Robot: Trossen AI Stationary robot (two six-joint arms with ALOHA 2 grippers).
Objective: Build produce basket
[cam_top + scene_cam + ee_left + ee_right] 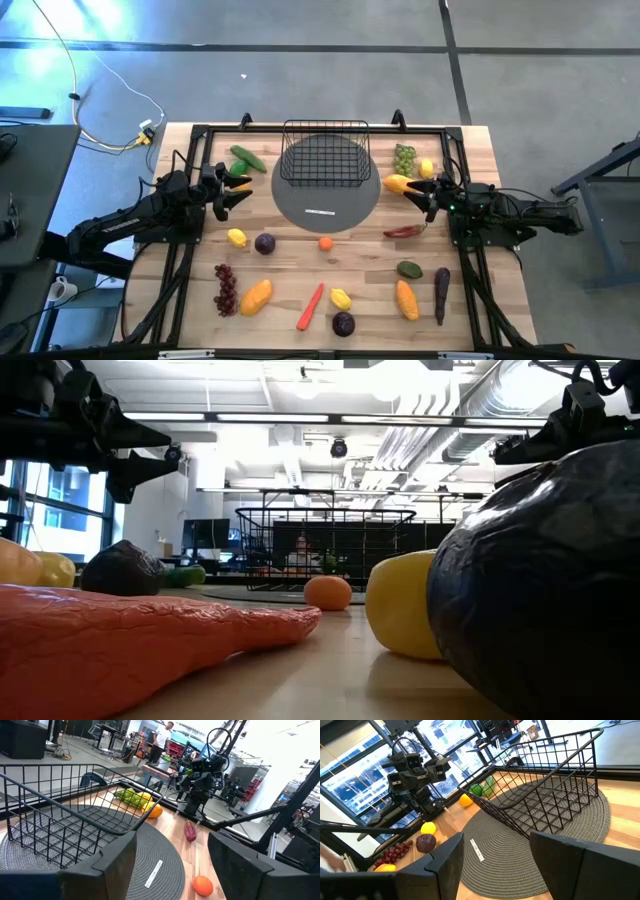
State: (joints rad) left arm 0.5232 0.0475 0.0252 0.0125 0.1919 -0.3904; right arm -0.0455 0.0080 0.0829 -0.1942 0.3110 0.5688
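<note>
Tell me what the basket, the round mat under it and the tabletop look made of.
Basket: thin black wire, probably coated metal, open grid sides. Round mat: grey woven cord, seemingly coiled in concentric rings. Tabletop: light wood planks with visible grain and seams, smooth finish.

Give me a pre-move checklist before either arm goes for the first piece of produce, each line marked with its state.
1. Black wire-mesh basket upright on the round grey woven mat: ok.
2. Basket empty, room for produce: ok.
3. Left gripper open with nothing between its fingers, beside the mat's left edge: ok.
4. Right gripper open and empty, at the mat's right edge: ok.
5. Produce loaded: not ok; the small orange ball, the red chili, the purple plum and the rest lie on the wooden table.
6. Yellow-orange mango by the right gripper's fingertips, touching or apart: cannot tell.
</note>
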